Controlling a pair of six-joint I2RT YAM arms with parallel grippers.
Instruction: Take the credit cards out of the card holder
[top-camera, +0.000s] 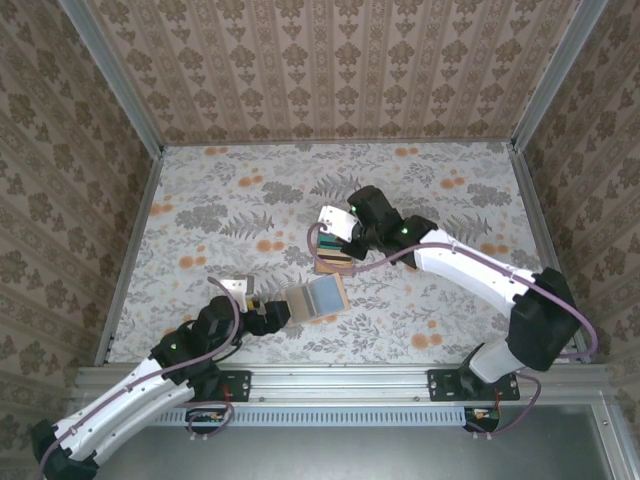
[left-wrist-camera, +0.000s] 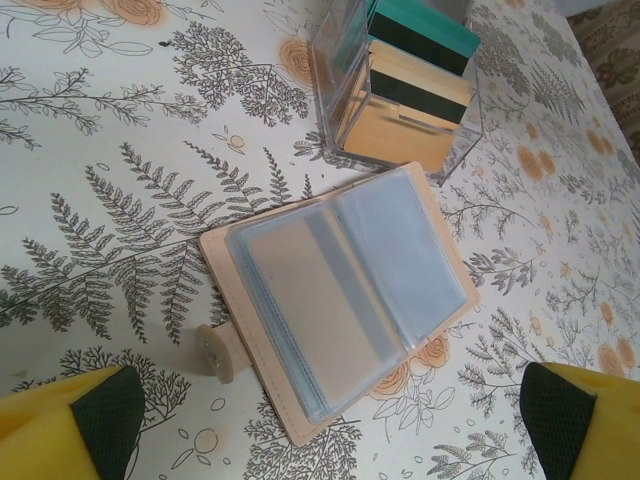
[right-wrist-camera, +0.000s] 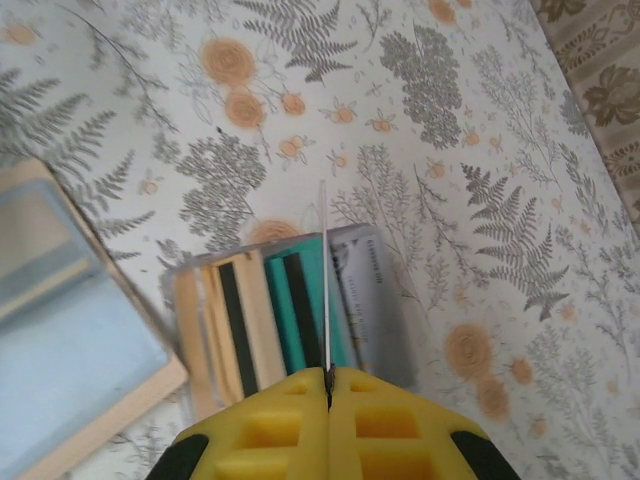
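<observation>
Gaping left tool (left-wrist-camera: 330, 415) above card holder (left-wrist-camera: 300, 260), right tool (right-wrist-camera: 328, 385) pinching card (right-wrist-camera: 323, 270)

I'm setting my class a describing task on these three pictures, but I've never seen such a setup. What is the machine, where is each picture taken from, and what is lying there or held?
Two white robot arms are bolted at a table's near edge. One picture looks down from above; the others come from a camera on each wrist, showing that arm's own yellow foam fingers. On the flowered tablecloth lies an open tan folding card holder with grey-blue sleeves, next to a clear plastic box holding teal and orange-tan credit cards. The left gripper is open and empty, near the holder. The right gripper is shut on a thin flat piece seen edge-on over the box; card or box part, I cannot tell.
</observation>
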